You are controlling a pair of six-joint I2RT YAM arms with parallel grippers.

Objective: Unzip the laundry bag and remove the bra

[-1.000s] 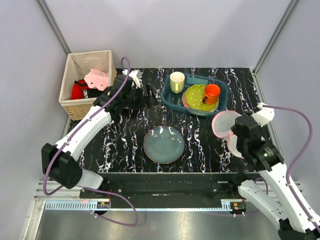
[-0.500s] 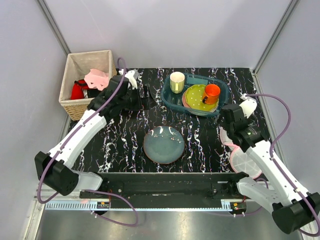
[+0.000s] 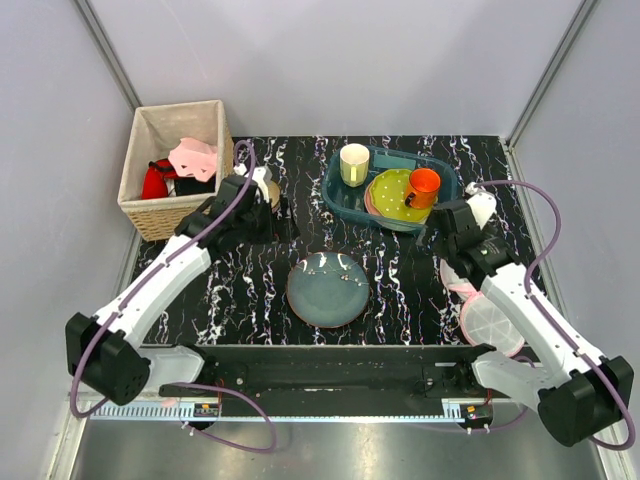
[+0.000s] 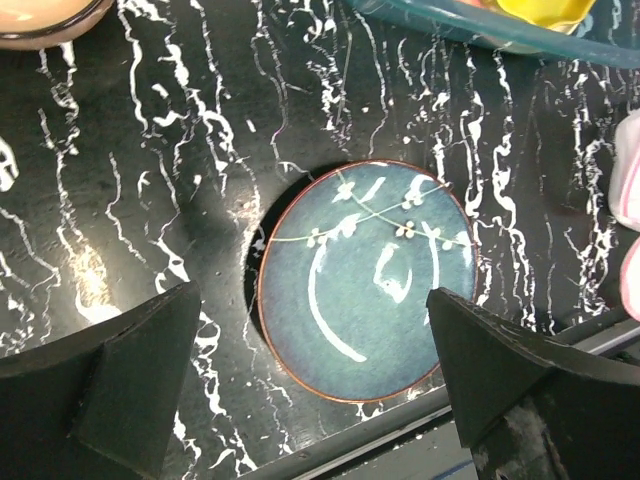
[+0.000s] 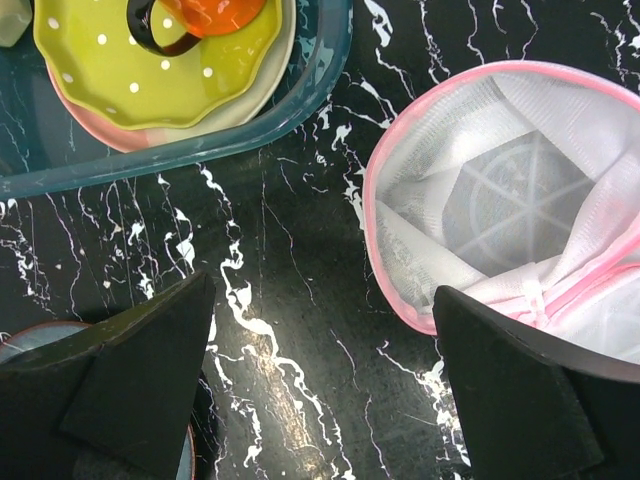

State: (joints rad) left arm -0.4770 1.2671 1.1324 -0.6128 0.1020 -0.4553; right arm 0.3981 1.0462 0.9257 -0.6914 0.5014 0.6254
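Observation:
The laundry bag (image 3: 488, 318) lies open on the table at the right, white mesh with pink trim; in the right wrist view (image 5: 505, 200) it looks empty inside. Its edge also shows in the left wrist view (image 4: 630, 180). The bra (image 3: 193, 157), red and pale pink, lies in the wicker basket (image 3: 205, 118) at the back left. My right gripper (image 3: 434, 238) (image 5: 325, 400) is open and empty, just left of the bag over bare table. My left gripper (image 3: 278, 222) (image 4: 320, 400) is open and empty, above and left of the blue-grey plate (image 4: 365, 280).
A teal tub (image 3: 340, 200) at the back holds a cream cup (image 3: 354, 163), a yellow-green plate (image 3: 390, 192) on pink plates and an orange mug (image 3: 423, 185). The blue-grey plate (image 3: 327, 289) lies mid-table near the front edge. A tan bowl (image 4: 40, 20) sits by my left gripper.
My right gripper held the bag lifted a second ago; the bag now lies on the table and the gripper has moved back-left, open. My left gripper has drawn back left from the tub.

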